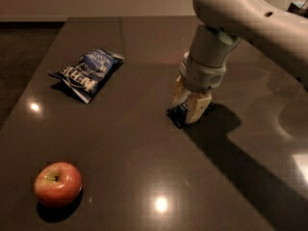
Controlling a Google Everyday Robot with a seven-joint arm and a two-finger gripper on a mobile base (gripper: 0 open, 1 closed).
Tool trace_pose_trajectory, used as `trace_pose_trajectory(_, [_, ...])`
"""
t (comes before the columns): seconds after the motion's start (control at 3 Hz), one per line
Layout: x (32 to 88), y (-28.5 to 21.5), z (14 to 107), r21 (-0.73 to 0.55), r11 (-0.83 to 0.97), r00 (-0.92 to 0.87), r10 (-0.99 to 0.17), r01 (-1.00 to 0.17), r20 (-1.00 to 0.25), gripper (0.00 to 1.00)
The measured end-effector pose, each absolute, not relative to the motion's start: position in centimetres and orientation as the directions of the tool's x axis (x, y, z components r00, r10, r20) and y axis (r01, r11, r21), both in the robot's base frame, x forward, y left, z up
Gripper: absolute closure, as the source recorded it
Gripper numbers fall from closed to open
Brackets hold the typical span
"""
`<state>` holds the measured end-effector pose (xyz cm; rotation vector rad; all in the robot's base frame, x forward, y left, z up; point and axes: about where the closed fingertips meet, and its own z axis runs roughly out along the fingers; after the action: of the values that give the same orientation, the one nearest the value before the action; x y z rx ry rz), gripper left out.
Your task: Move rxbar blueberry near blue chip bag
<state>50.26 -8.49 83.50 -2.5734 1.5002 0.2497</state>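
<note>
The rxbar blueberry (178, 114) is a small dark navy wrapper lying on the dark table, right of centre. Its left end and a strip at its right show, and the middle is hidden under my gripper. My gripper (188, 102) comes straight down onto the bar with one cream finger on each side of it, closed against it. The bar still rests on the table. The blue chip bag (89, 72) is a crinkled blue bag with white lettering. It lies flat at the left of the table, well apart from the bar and the gripper.
A red apple (57, 183) sits near the table's front left corner. My large white arm (250, 20) reaches in from the upper right and casts a broad shadow to the right of the gripper. The table's left edge (29, 100) runs along the chip bag's side.
</note>
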Motion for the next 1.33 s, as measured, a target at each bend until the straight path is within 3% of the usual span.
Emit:
trace_pose_trajectory(0.67, [50.6, -2.2, 90.4, -0.156, -0.47, 0.495, -0.818, -0.869, -0.292, 1.0])
trace_pose_trajectory(1.33, [49.4, 8.5, 90.5, -0.217, -0.477, 0.523, -0.797, -0.852, -0.301, 1.0])
